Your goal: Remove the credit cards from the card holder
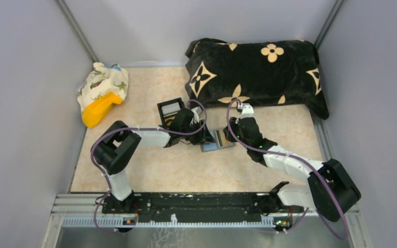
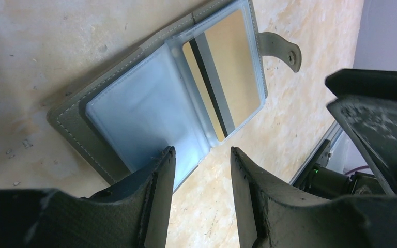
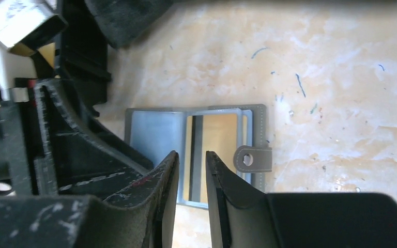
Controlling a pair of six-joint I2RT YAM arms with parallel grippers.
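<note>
Beige desk (image 3: 341, 77) | card holder (image 3: 155, 132) open just beyond right gripper (image 3: 191, 160), narrow, empty | gold card (image 3: 219, 134) long axis runs into its gap | left gripper (image 2: 201, 155) half-wide, empty, at the holder's edge

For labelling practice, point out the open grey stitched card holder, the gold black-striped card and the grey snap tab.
grey card holder (image 2: 134, 111), left wrist view, pale-blue inner face.
gold card (image 2: 235, 72), left wrist view, gold face.
snap tab (image 2: 279, 44), left wrist view, its strap.

The card holder (image 2: 150, 103) is grey, pale blue inside; its card (image 2: 230, 77) is gold, black-striped; the pillow (image 1: 253, 72) is black with cream flowers.
</note>
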